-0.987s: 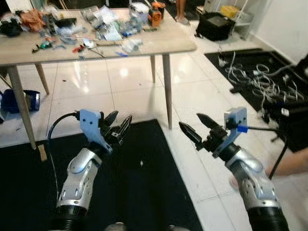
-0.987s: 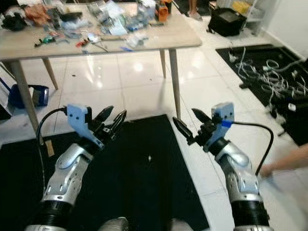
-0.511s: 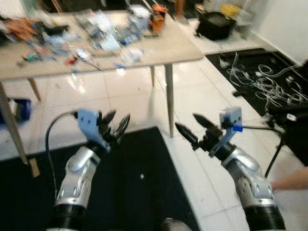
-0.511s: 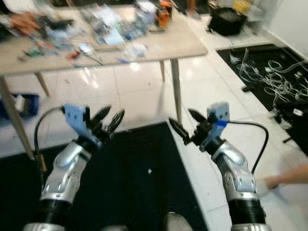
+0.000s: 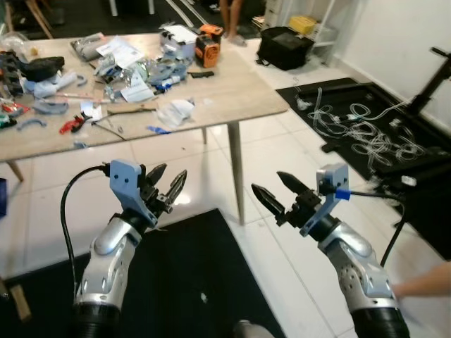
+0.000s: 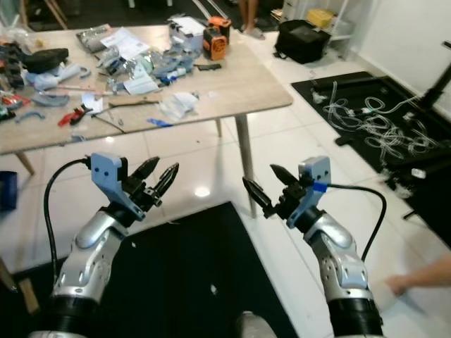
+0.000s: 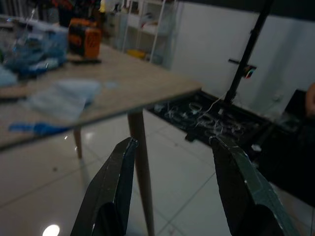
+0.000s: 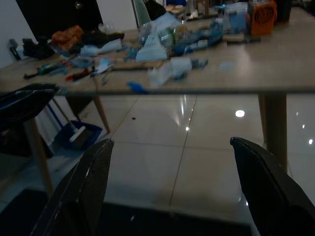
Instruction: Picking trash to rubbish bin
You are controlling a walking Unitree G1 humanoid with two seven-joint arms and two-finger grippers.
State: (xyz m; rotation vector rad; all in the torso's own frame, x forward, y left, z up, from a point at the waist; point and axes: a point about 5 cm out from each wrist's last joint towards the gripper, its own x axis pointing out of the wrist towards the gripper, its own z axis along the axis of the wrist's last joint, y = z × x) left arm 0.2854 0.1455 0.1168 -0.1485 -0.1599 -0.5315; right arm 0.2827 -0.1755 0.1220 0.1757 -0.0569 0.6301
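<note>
A wooden table [image 5: 232,91] ahead carries scattered trash: crumpled white wrappers [image 5: 177,110], papers [image 5: 121,51], blue scraps [image 5: 156,129] and an orange box [image 5: 207,51]. My left gripper [image 5: 166,189] is raised in front of the table's front edge, open and holding nothing. My right gripper [image 5: 275,193] is held up near the table's front right leg [image 5: 234,169], open wide and also holding nothing. In the right wrist view the wrappers [image 8: 170,70] lie on the tabletop beyond the fingers [image 8: 266,184].
A black mat [image 5: 183,282] lies under my arms on the white tiled floor. White cables [image 5: 359,130] sprawl over another black mat at right, beside a black stand [image 5: 426,77]. A black bag [image 5: 284,48] sits behind the table. A person's hand [image 5: 426,285] shows at the right edge.
The view has tilted up and come closer to the table, so more tabletop shows. Both grippers stay raised and open in the same pose.
</note>
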